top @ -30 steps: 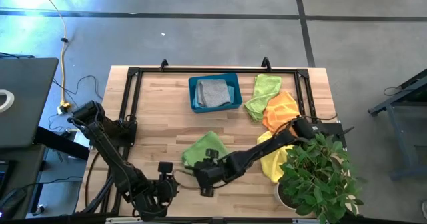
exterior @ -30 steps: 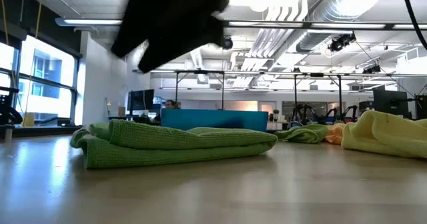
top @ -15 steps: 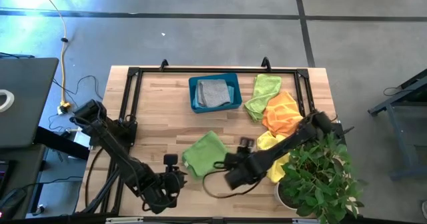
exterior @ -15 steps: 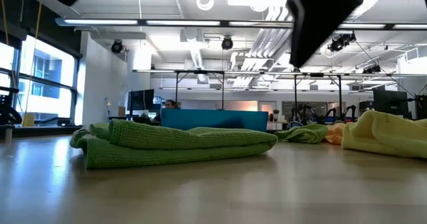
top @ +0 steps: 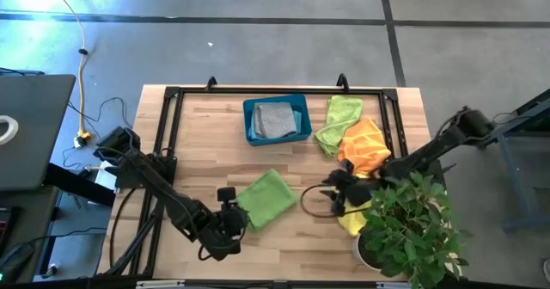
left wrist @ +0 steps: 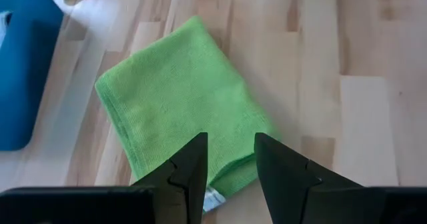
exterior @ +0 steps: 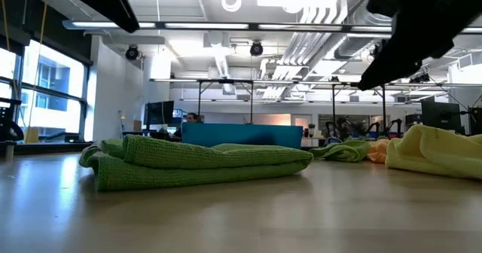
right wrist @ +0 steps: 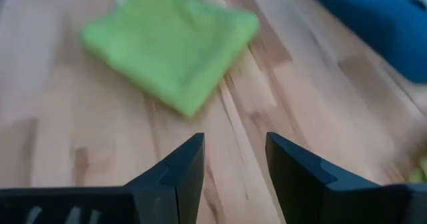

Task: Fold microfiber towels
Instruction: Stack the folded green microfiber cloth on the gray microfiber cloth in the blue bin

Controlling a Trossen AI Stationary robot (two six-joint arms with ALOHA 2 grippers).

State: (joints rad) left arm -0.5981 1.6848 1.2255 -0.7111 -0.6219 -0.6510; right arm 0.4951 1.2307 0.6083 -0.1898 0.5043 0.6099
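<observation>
Two dark, near-black jointed arms; each gripper's fingers (left wrist: 193, 171) are dark, angular wedges, apparently matte plastic.

I see a folded towel (top: 268, 198) on the table (top: 206, 151), between my left gripper (top: 229, 210) and right gripper (top: 331, 195). Behind it, the bin (top: 277, 120) holds another towel (top: 275, 119).

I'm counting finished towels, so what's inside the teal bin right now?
The teal bin holds a folded grey towel lying flat, filling most of it. Another cloth, light blue, lies beneath and shows beside the grey one.
</observation>
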